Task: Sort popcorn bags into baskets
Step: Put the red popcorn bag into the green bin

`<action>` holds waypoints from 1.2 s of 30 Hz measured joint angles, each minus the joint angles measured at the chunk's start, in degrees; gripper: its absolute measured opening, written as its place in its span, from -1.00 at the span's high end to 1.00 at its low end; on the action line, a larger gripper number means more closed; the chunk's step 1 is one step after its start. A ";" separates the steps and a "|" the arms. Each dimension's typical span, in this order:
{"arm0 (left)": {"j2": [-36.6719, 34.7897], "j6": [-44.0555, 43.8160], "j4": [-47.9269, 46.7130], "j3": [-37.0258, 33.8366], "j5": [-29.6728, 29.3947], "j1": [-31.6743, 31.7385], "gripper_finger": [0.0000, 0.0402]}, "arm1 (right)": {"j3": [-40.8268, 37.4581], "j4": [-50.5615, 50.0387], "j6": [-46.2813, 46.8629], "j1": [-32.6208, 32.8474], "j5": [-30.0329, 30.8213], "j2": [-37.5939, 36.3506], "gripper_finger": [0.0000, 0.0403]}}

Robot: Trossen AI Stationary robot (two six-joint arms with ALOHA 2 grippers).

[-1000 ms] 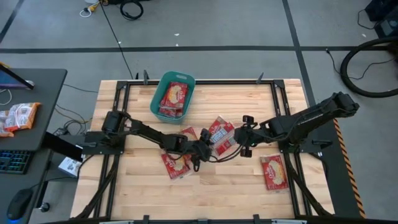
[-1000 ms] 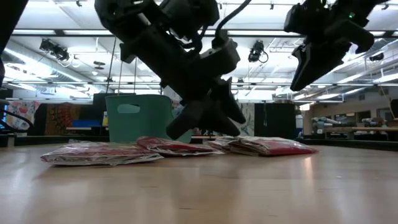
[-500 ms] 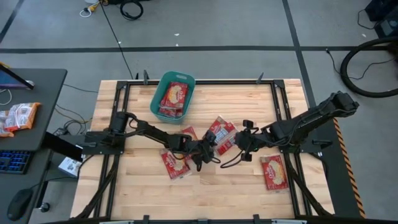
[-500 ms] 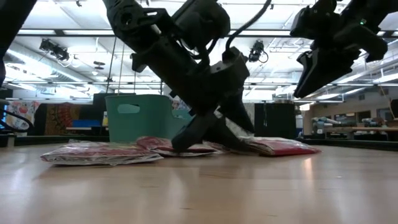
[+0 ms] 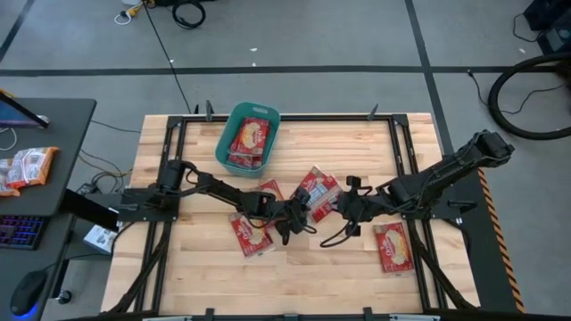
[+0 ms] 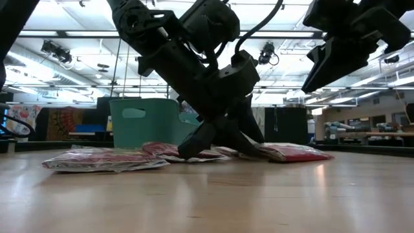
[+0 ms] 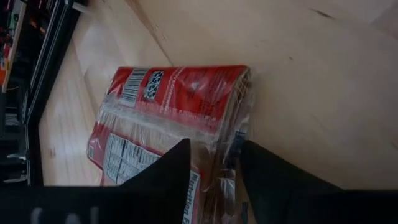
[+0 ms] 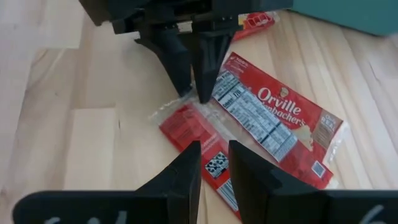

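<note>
Your left gripper [image 5: 299, 217] is down at the middle of the table with its fingers [image 7: 168, 177] straddling the clear crimped edge of an Orville Redenbacher's popcorn bag [image 7: 180, 102]. That thin seam is the only part of a flat packet that sticks up enough to pinch. The fingers stand a little apart, one on each side of the seam; I can't tell whether they have clamped on it yet. The bag lies flat on the wood, touching a second bag [image 5: 318, 189] in the central cluster.

Your right gripper [image 5: 350, 208] hangs above the table just beside that cluster, fingers [image 8: 183, 174] narrowly apart and holding nothing. From there it looks straight at the left fingertips, which probably explains why it waits so close.

The teal basket [image 5: 235, 120] sits at the table's far edge with red bags already inside. Loose bags remain: one [image 5: 252, 234] nearer the front edge beside the left arm, and one [image 5: 393, 246] alone on the right side.
</note>
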 joint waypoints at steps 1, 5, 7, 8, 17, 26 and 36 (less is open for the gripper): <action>0.00 -0.33 0.07 0.00 -0.02 0.00 0.36 | 0.00 0.09 0.00 0.01 0.00 0.00 0.57; 0.00 -1.57 0.16 0.00 -0.02 0.00 0.59 | 0.00 0.56 0.00 -0.01 -0.01 0.00 0.57; 0.00 -3.09 0.16 0.00 -0.08 0.00 0.74 | 0.00 0.94 0.02 0.01 -0.01 0.00 0.57; 0.00 -4.01 0.16 0.00 -0.29 -0.02 0.81 | 0.00 1.26 0.02 0.01 -0.01 0.00 0.57; -2.06 -9.82 0.43 0.11 -4.52 0.02 0.98 | 0.02 2.01 -0.64 1.38 -1.01 1.23 0.57; -8.01 -21.63 -2.37 0.41 -2.62 1.82 0.99 | 0.04 2.09 -5.94 5.21 5.67 7.99 0.45; -11.43 -29.75 -2.31 0.43 0.65 2.63 0.99 | 0.24 3.87 -5.06 4.43 12.66 9.77 -0.15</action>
